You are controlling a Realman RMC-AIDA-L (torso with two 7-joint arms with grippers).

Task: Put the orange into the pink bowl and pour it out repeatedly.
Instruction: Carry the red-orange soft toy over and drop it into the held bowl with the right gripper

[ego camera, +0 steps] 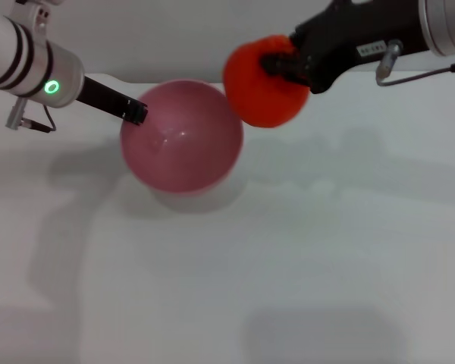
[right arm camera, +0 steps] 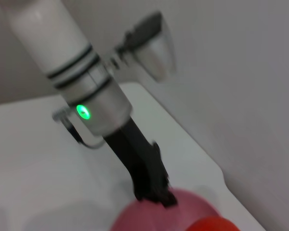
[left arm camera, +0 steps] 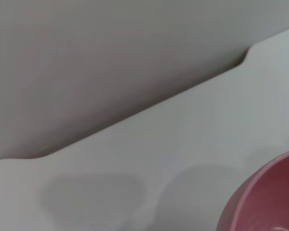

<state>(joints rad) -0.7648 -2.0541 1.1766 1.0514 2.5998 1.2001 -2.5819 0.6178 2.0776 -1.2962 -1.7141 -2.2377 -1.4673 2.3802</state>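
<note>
Red-orange against a white table (ego camera: 303,258), the orange (ego camera: 262,83) hangs in the air, clamped in the black fingers of the right gripper (ego camera: 280,64), just off the pink bowl's (ego camera: 182,136) rim at about 2 o'clock as the head camera sees it. At the bowl's 10 o'clock edge the left gripper (ego camera: 136,111) reaches in from the left arm; it is pinched onto the rim, its fingers closed there. The bowl is held up off the table, its glossy inside showing nothing in it. By the look of it this is the loading step: fruit carried up to the bowl but not yet over it, and not yet released. The next move would seem to call for a short carry toward 8 o'clock until the orange is above the bowl's centre, then a lowering and an opening of the fingers, with the left gripper steadying the rim for the pour.
</note>
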